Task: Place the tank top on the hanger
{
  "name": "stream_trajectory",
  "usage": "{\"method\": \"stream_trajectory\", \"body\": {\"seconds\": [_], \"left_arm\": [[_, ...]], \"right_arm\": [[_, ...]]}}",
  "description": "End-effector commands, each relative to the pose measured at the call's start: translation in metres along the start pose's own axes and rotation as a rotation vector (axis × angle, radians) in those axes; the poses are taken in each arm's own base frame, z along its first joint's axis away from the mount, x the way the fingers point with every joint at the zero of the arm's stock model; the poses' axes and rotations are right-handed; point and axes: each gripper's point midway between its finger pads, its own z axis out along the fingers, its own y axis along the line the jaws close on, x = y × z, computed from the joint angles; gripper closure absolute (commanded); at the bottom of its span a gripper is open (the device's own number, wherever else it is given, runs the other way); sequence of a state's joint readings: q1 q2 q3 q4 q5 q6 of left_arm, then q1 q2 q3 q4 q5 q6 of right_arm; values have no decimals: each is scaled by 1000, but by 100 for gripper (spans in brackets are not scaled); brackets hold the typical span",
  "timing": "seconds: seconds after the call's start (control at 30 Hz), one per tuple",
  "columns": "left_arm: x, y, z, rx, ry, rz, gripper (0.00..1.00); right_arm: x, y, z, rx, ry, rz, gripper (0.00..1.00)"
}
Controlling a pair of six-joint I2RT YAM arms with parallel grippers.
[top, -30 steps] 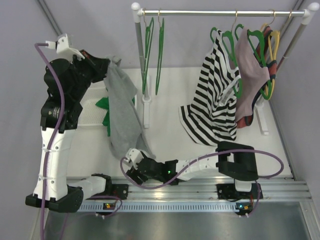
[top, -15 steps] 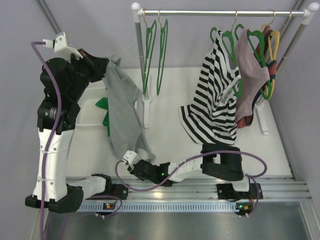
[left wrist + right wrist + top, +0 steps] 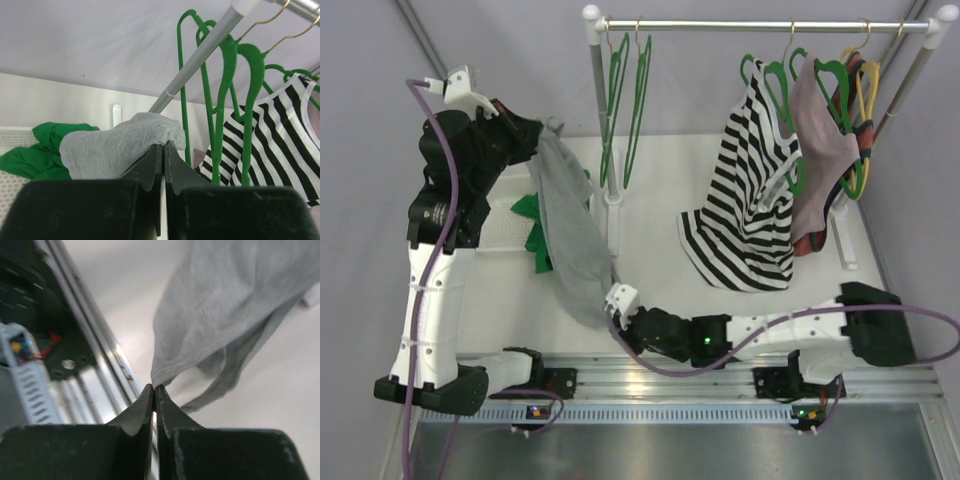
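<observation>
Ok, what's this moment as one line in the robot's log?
left gripper: shut on tank top, raised | right gripper: shut on its bottom edge | hanger: on rail, bare

top: overhead, whole table (image 3: 660,225) | wrists: close, both on tank top (image 3: 110,145)

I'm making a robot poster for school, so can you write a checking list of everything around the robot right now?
Surface: white table, with a clothes rack standing on it.
Job's things: the grey tank top hangs stretched between both grippers, on no hanger; two empty green hangers hang on the rail.
Clutter: green garment in a white tray; striped top and pinkish top hang on the rail.
Grippers: left gripper shut on the tank top's upper end; right gripper shut on its lower hem.
Cables: purple cables loop off both arms.
Surroundings: grey walls; nothing else seen.
</observation>
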State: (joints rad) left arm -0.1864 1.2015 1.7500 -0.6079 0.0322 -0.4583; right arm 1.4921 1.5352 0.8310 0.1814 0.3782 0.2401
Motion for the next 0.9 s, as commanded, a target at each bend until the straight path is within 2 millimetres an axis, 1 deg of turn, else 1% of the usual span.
{"method": "stream_trajectory", "body": {"seconds": [0.0,0.03,0.1,0.13,0.2,0.23,0.27,0.3,0.33,0.37,0.4,0.43,0.47,0.5,0.53,0.6,0.63,0.7,0.73,0.77,0.8,0.83,0.87], "left_arm": [[3,3,8,0,-5,20,100],[10,6,11,-6,14,18,100],[21,6,14,1,40,3,100],[31,10,18,-1,62,-1,100],[43,12,20,-2,87,-13,100],[55,13,20,1,109,-16,100],[59,12,21,9,110,-23,100],[66,11,21,14,123,-24,100],[84,7,22,27,160,-23,100],[92,4,23,30,173,-21,100],[99,3,24,23,181,-16,100],[123,-9,24,53,234,-5,100],[131,-10,25,35,238,5,100],[139,-14,26,40,245,8,100],[160,-18,25,41,280,19,100],[178,-22,28,50,309,2,100],[197,-20,28,47,342,4,100],[213,-17,29,42,369,-11,99],[225,-14,31,40,387,-16,96],[229,-13,31,39,390,-21,92],[234,-10,33,34,398,-20,89],[238,-10,34,35,402,-20,77],[239,-10,34,39,403,-17,70]], "right_arm": [[-62,23,-54,-109,-133,52,100],[-76,26,-73,-133,-164,59,100],[-85,28,-92,-147,-161,57,100],[-96,29,-107,-166,-187,70,100],[-106,29,-124,-176,-193,77,100],[-115,31,-138,-195,-218,88,100],[-123,31,-146,-201,-233,97,100],[-127,31,-153,-204,-242,104,100],[-131,29,-162,-208,-249,108,100],[-138,32,-171,-223,-261,120,100],[-142,30,-175,-217,-267,129,100],[-143,29,-179,-216,-263,131,100],[-149,27,-184,-213,-276,141,100],[-149,25,-185,-204,-274,150,100],[-152,18,-187,-175,-285,160,100],[-151,11,-189,-145,-277,167,100],[-152,5,-188,-107,-281,175,100],[-152,-6,-189,-63,-269,188,100],[-150,-17,-182,-21,-250,199,100],[-148,-23,-179,-3,-230,217,100],[-144,-25,-175,-21,-211,229,100],[-145,-42,-170,10,-212,261,100],[-138,-47,-165,6,-200,279,100]]}}
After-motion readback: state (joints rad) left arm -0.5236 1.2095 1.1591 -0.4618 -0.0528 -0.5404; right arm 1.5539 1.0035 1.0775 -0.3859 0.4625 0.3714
